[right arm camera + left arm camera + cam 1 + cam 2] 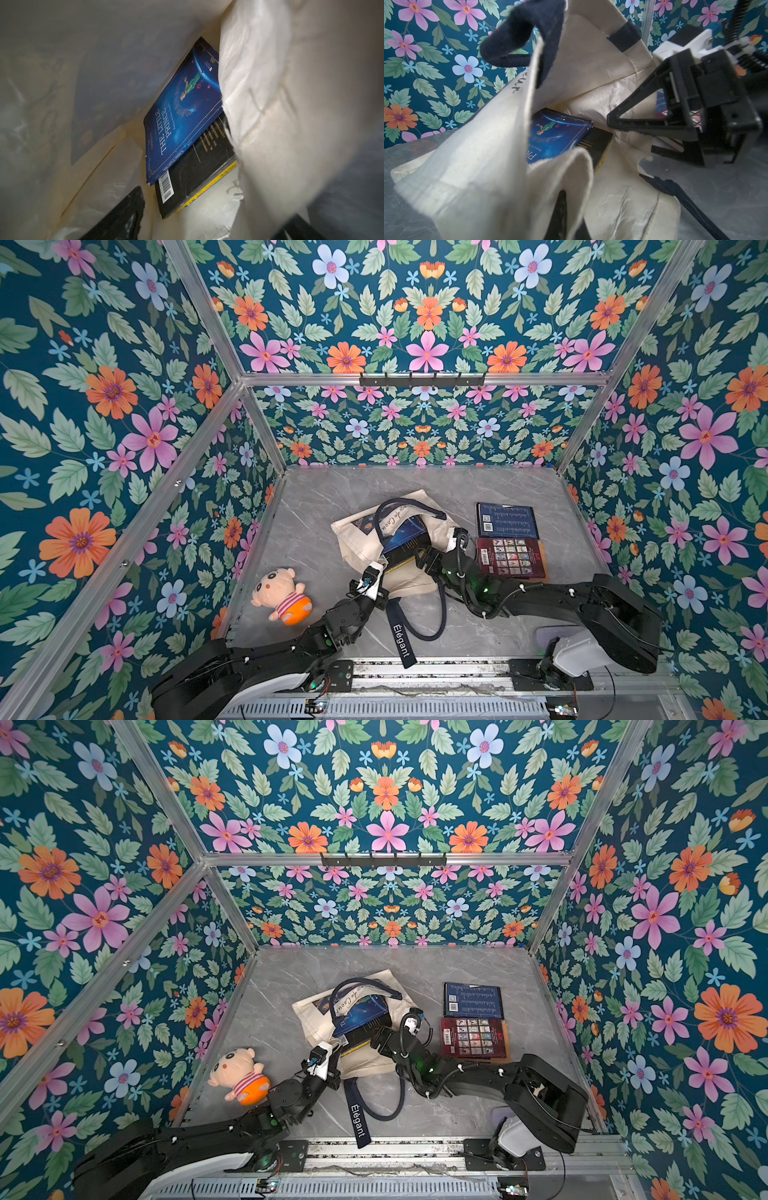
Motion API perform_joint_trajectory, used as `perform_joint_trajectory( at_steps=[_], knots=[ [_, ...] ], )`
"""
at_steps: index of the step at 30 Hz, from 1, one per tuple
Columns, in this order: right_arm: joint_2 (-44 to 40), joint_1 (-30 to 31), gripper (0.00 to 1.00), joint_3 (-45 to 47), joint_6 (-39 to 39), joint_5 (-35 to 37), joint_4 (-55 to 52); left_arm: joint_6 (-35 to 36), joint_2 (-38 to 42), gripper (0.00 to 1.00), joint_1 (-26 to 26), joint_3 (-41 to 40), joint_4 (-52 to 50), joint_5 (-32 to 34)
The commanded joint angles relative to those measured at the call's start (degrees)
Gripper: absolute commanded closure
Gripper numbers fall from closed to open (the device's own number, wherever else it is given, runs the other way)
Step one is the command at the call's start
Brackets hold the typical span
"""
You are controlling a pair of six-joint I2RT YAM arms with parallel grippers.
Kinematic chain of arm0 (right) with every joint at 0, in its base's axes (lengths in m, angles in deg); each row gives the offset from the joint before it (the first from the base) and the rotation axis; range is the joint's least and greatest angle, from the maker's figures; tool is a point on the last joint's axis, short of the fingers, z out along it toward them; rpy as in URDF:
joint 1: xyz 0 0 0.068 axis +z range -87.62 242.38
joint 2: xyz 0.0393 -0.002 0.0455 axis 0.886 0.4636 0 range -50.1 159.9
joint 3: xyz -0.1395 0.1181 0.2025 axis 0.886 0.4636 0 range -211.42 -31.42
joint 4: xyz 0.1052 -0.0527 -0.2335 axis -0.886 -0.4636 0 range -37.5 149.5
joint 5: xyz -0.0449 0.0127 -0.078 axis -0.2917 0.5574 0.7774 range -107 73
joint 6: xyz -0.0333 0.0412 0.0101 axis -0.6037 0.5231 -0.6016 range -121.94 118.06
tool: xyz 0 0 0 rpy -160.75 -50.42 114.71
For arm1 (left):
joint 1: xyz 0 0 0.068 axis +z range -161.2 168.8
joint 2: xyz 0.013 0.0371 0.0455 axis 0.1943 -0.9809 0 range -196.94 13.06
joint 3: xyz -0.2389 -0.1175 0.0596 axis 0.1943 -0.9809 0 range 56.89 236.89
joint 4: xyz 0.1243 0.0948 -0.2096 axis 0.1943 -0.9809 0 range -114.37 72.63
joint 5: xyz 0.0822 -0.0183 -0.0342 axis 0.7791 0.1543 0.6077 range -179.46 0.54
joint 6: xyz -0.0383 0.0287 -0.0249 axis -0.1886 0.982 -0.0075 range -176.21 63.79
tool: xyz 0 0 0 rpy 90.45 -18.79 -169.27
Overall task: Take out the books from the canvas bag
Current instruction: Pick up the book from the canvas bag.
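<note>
Crumpled canvas bag [353, 543], glossy blue bk [182, 116], thin black bk [197, 172]

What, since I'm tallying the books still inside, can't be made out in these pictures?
- Books left in the canvas bag: both wrist views show a blue book on a black book; canvas hides anything beneath.
- Under the red book: in a top view only a tan edge shows; the red book covers the rest.
- Small print on the black book: too blurred in the right wrist view.
</note>
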Motion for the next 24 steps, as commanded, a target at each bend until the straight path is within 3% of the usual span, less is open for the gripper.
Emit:
perform_joint_trajectory(
  at_steps=[1,5,14,20,24],
  knots=[
    [2.3,0.12,0.17,-1.26,2.6,-2.78,2.12,-0.12,0.11,1.0,-0.03,-1.24,6.36,-2.0],
    [2.07,0.39,0.25,-1.46,3.28,-3.87,4.05,0.05,0.07,1.0,-0.03,-1.24,6.45,-2.06],
    [-10.79,6.61,0.2,0.05,-0.41,9.03,-7.84,0.03,0.19,1.0,-0.03,-0.87,5.57,-1.82],
    [-12.23,7.54,0.21,1.37,1.47,8.19,-8.19,-0.19,0.95,1.0,-0.03,-1.04,5.57,-2.02],
    [-7.59,7.59,0.22,-1.46,0.87,5.1,-5.82,-0.19,1.54,1.0,-0.03,-1.46,6.01,-2.48]
  ],
)
